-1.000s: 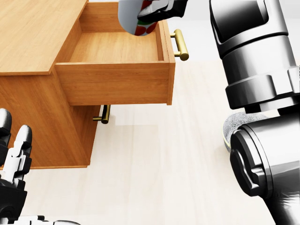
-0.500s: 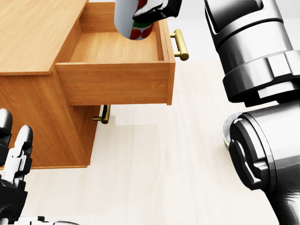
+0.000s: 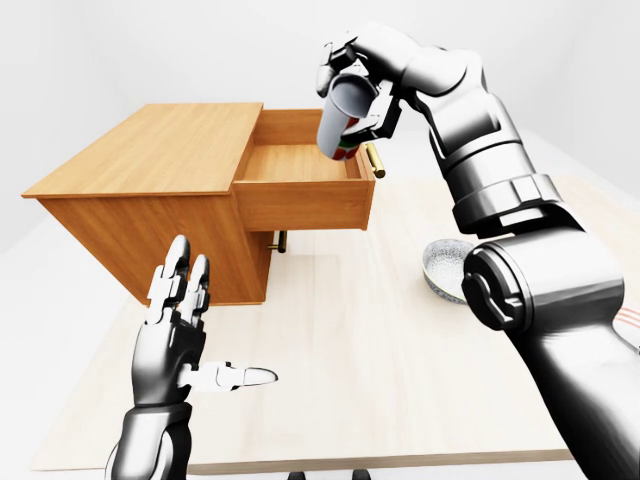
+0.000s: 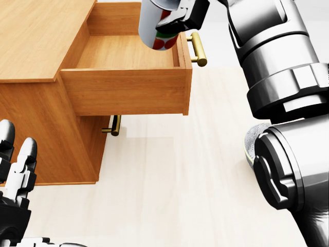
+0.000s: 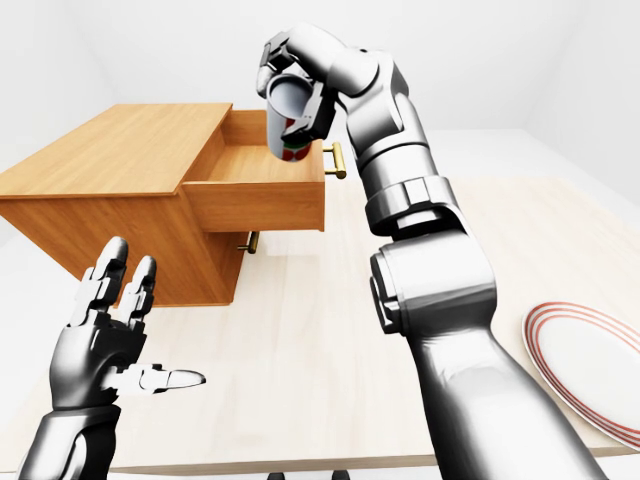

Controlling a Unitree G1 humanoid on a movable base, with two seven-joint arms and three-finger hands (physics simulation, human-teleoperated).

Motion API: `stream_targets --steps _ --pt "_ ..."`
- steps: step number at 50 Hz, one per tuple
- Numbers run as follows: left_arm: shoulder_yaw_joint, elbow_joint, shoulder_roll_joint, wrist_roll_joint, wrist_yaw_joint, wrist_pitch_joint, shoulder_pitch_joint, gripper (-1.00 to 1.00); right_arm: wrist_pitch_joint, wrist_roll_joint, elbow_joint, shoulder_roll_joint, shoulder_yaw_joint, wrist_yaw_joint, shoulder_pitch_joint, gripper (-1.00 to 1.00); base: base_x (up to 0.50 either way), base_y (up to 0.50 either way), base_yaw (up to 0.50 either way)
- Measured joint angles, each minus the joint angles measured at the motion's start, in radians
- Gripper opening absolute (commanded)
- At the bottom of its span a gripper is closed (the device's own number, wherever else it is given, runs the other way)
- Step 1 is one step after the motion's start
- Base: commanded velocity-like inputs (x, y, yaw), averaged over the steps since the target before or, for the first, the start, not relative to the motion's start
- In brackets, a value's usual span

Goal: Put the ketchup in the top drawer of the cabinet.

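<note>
While one ketchup bottle (image 3: 340,122) is held tilted above the open top drawer (image 3: 300,163), it is gripped by the right hand (image 3: 362,82), whose fingers are closed round its upper part; the bottle's pale body points down and to the left in the left-eye view, and a red and green label is seen on its lower side; the bottle hangs over the drawer's right-hand end, near the side wall, and is not resting on the drawer floor; one cabinet (image 3: 150,180) of light wood is seen on the pale table (image 3: 350,360), and two brass handles are counted on it, one on the pulled-out top drawer (image 4: 198,49) and one lower down (image 4: 114,125), beneath the drawer; the drawer's inside is shown bare in the head view; the left hand (image 3: 178,330) is held up near the bottom left of the left-eye view, well apart from the cabinet, its fingers spread wide and its thumb stuck out to the right, with nothing in it; one grey bowl (image 3: 445,268) is seen on the table just beside the right arm, partly hidden by it; one white plate (image 5: 590,360) with red rings lies at the right edge of the right-eye view.
</note>
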Motion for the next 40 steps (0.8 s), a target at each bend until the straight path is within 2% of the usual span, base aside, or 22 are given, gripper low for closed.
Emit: stream_targets --steps 40 --pt "0.001 -0.003 0.000 -0.002 -0.002 0.005 -0.002 1.00 0.000 0.036 0.031 0.014 -0.027 -0.087 0.061 -1.00 0.00 0.00 0.00"
